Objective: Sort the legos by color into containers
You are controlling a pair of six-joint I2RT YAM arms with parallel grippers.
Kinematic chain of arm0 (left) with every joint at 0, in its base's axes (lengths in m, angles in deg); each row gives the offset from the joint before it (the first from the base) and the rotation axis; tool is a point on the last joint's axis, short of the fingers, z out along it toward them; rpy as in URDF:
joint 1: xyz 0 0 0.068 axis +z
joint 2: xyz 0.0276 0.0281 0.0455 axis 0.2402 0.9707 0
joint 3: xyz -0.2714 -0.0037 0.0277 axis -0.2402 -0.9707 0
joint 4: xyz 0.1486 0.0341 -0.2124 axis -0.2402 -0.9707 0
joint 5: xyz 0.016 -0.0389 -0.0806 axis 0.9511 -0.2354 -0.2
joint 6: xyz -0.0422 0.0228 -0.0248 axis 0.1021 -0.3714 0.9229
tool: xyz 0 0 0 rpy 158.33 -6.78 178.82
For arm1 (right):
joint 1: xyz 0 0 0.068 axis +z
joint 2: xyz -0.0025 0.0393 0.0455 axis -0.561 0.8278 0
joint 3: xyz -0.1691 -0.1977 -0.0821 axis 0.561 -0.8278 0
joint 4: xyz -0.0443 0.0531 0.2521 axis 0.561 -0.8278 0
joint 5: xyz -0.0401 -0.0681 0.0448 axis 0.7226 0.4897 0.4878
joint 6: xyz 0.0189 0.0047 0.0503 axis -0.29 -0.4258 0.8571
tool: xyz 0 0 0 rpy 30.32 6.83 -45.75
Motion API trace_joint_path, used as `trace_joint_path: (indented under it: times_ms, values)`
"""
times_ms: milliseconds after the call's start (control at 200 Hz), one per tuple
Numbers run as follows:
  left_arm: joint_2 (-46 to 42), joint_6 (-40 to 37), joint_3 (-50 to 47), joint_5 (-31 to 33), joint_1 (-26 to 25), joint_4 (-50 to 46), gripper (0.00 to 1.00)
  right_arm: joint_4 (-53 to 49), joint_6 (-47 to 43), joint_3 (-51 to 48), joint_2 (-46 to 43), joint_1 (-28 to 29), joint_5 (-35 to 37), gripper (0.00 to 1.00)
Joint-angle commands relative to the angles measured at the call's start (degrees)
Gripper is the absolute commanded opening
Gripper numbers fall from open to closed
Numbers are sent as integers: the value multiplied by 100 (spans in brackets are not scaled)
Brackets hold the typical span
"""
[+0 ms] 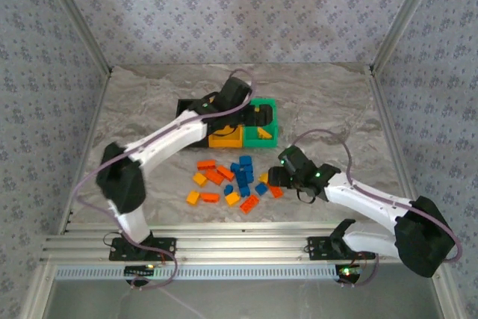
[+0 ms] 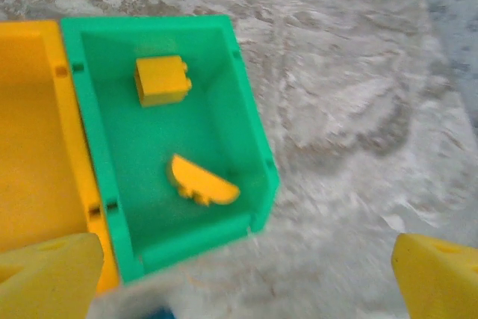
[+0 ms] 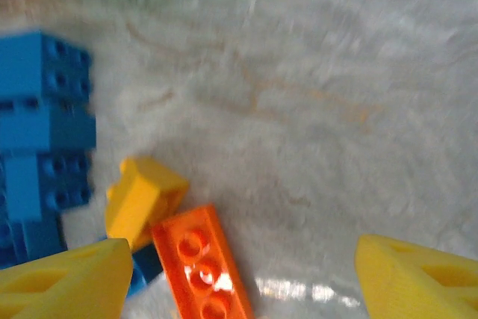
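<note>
Three bins sit joined in a row in the middle of the top view: a black bin (image 1: 184, 107) left, an orange-yellow bin (image 1: 226, 140) next, a green bin (image 1: 263, 101) right. The green one holds a blocky yellow brick (image 2: 160, 80) and a curved yellow brick (image 2: 203, 182). Below, loose bricks (image 1: 243, 173) lie scattered, blue, orange-red and yellow.

Smooth moulded plastic, the green bin (image 2: 149, 26) sits on a marbled, stone-look surface (image 2: 358, 95) — an orange brick (image 3: 200, 263) shines glossy under glare, the yellow fingers (image 3: 63, 282) look matt.

Bright, even light; wrist views blurred, glare on the orange brick (image 3: 202, 267).
</note>
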State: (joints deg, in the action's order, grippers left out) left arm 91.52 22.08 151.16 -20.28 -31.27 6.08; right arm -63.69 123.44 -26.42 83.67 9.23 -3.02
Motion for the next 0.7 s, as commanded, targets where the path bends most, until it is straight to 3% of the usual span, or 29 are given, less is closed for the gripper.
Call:
trace_joint_path:
  times_ms: [0, 250, 380, 695]
  values:
    - [-908, 182, -924, -121, -81, 496, 100, -464, -170, -108, 26, 410, 89, 80]
    - [-2723, 664, -2930, 209, -98, 528, 99, -278, -232, 90, 910, 858, 398, 75]
    - [-3318, 791, -3452, 357, -98, 216, 99, -189, -476, 268, 1370, 884, 491, 72]
    - [-4438, 839, -4204, 924, -52, -125, 100, -75, -619, 270, 1570, 725, 132, 50]
